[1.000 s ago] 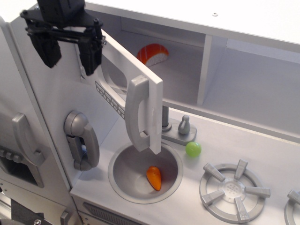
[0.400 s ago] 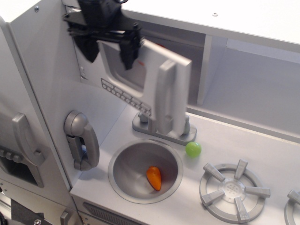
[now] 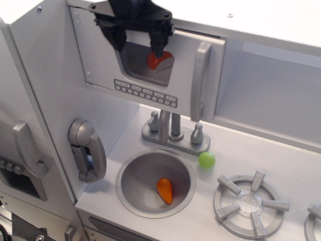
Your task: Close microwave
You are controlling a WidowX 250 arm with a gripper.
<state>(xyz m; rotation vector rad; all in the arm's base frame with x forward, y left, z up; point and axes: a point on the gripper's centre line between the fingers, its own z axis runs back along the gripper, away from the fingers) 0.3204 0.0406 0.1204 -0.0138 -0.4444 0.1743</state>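
Observation:
The microwave [image 3: 150, 75] is the pale grey compartment at the top of the toy kitchen. Its door lies almost flush against the opening, with the button row [image 3: 145, 93] along its lower edge and the tall grey handle [image 3: 200, 80] at its right side. An orange and white toy [image 3: 159, 61] shows through the window. My black gripper [image 3: 136, 42] is at the top of the door, its fingers [image 3: 156, 44] spread in front of the window and pressed close to the door. It holds nothing.
A doorless shelf cubby [image 3: 271, 90] is right of the microwave. Below are a faucet [image 3: 173, 130], a round sink [image 3: 155, 183] with an orange carrot [image 3: 165, 190], a green ball [image 3: 206, 159] and a stove burner [image 3: 251, 203]. A grey wall phone [image 3: 88, 150] hangs at left.
The door has swung from wide open to almost shut. My gripper moved right along with it, from the door's hinge side to in front of the window.

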